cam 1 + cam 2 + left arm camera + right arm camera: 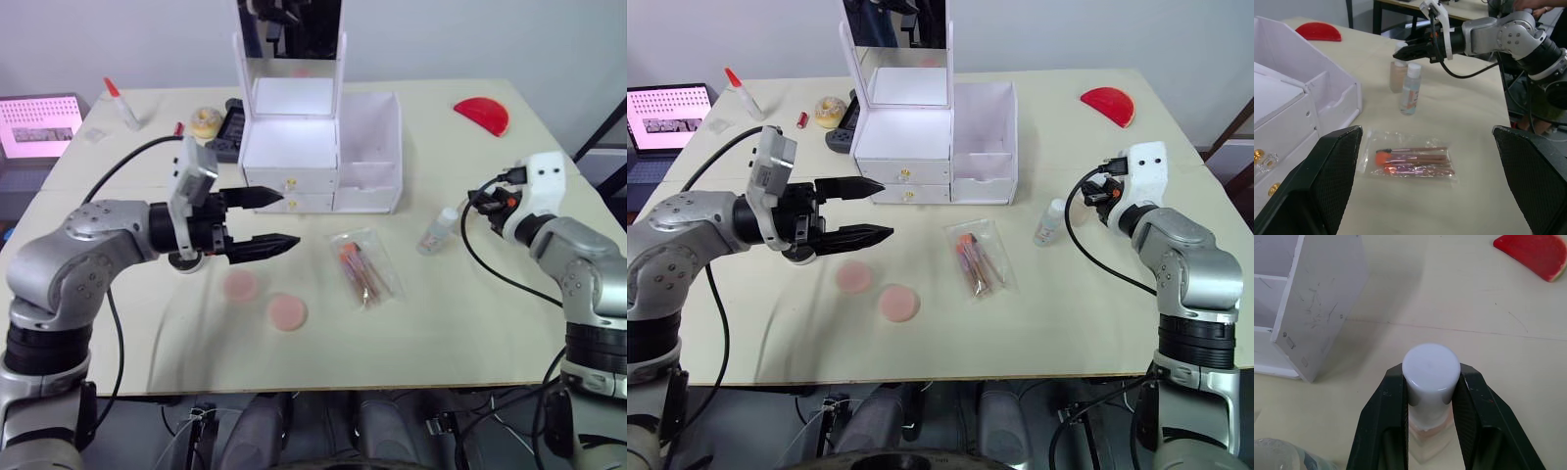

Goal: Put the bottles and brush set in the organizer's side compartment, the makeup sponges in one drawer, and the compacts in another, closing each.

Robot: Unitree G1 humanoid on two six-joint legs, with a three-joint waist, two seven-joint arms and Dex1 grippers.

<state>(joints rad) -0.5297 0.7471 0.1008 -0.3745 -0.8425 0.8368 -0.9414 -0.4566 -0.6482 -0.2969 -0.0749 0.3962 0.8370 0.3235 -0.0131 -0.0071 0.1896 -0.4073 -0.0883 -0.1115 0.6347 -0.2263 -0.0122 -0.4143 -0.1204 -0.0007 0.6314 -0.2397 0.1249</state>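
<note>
Right gripper [1430, 396] is clamped on the white cap of an upright bottle [1430, 369] standing on the desk [490, 294]; the side compartment [985, 137] lies to its left. Left gripper [269, 220] hangs spread apart, farther off.

— Where does the organizer [921, 127] stand?
— At the back middle of the surface [1068, 304], its side compartment [985, 137] on the right.
— And before it?
— The brush set [975, 259] lies in front, the makeup sponges [877, 291] to its left, the bottles [1406, 81] to its right.
</note>
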